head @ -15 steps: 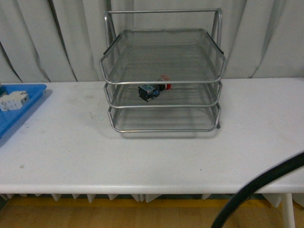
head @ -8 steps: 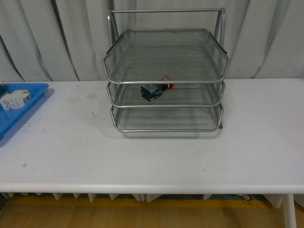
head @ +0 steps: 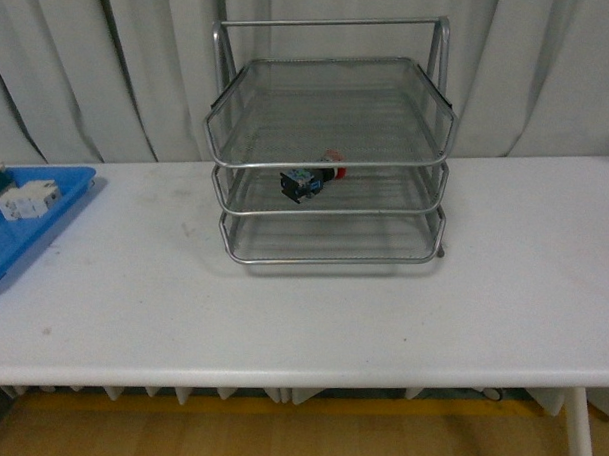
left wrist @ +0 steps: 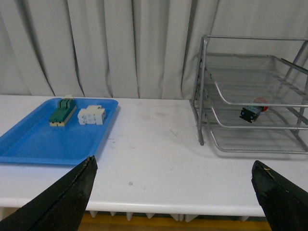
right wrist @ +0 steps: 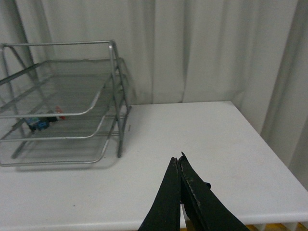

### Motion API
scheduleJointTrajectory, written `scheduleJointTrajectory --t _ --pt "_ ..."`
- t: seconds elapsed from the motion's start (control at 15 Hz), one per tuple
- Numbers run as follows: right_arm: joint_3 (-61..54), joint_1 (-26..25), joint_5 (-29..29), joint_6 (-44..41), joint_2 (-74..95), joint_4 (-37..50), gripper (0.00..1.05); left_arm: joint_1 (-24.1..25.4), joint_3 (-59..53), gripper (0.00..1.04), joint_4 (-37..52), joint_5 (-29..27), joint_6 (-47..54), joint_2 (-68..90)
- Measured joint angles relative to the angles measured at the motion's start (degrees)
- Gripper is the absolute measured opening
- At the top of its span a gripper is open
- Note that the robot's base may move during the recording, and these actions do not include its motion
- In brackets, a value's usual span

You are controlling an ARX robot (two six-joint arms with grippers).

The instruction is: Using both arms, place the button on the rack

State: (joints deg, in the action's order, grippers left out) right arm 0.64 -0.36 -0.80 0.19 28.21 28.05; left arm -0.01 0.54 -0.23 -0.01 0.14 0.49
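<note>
red-capped button (head: 310,178), rack's (head: 328,107) middle tier

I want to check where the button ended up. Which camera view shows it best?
The front view: the button lies on the rack's middle tier, faced head-on, red cap and dark body visible. The left wrist view shows it smaller, from one side; the right wrist view through wire, indistinct.

White table (head: 318,318) with scuffed, lightly marked top spans the scene. Pale grey pleated curtain (head: 59,86) hangs behind it, wall to wall. Wood-tone floor (head: 192,437) shows below the table's front edge. White table leg (head: 579,434) at right. Flat, even lighting.
</note>
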Motion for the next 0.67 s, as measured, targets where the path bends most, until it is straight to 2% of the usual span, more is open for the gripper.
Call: scheduleJointTrajectory --t 0.33,0.67 --pt "0.0 0.09 0.61 -0.02 -10.95 -10.71 0.02 0.0 0.0 0.98 0.02 0.0 0.0 0.0" --pt "0.0 0.09 0.61 -0.02 -15.87 -15.63 0.02 0.0 0.0 0.98 0.02 0.0 0.0 0.0"
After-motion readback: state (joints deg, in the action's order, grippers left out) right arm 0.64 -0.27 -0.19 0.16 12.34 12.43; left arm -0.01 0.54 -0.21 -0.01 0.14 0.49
